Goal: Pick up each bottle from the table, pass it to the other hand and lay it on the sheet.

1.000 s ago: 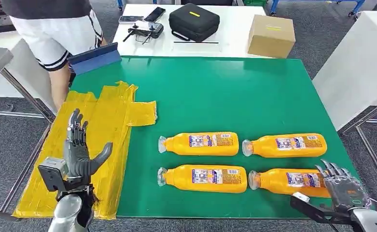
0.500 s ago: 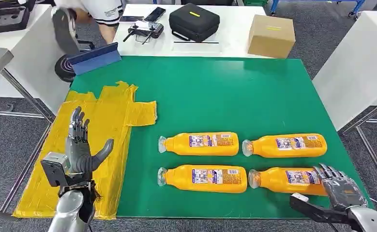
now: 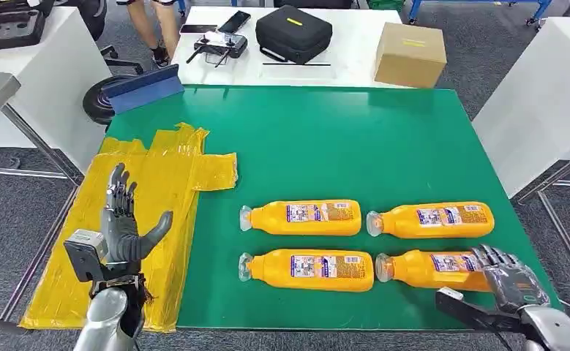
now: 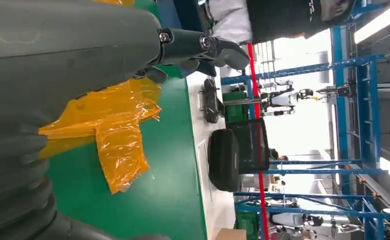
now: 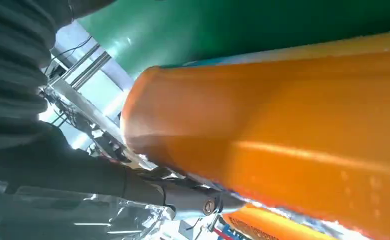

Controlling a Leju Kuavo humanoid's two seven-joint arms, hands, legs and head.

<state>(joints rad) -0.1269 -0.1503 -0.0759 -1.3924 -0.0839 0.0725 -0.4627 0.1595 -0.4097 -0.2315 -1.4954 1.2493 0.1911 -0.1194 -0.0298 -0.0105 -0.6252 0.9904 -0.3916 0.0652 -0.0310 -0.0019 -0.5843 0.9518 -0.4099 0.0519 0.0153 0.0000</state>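
Observation:
Four orange bottles lie on the green table: far left, far right, near left and near right. My right hand is at the table's near right corner, its fingers stretched out over the base of the near right bottle, which still lies on the table. In the right wrist view the thumb lies along the bottle's other side. My left hand is raised over the yellow sheet, fingers spread and holding nothing. The sheet also appears in the left wrist view, beyond the left hand.
A blue board leans at the table's far left corner. Behind stands a white table with a black case, a controller and a cardboard box. A person's legs are at the back left. Another white table stands to the right.
My right hand has lowered over the near right bottle's base, and the bottle has shifted slightly. The person has walked off to the back. My left hand has barely moved.

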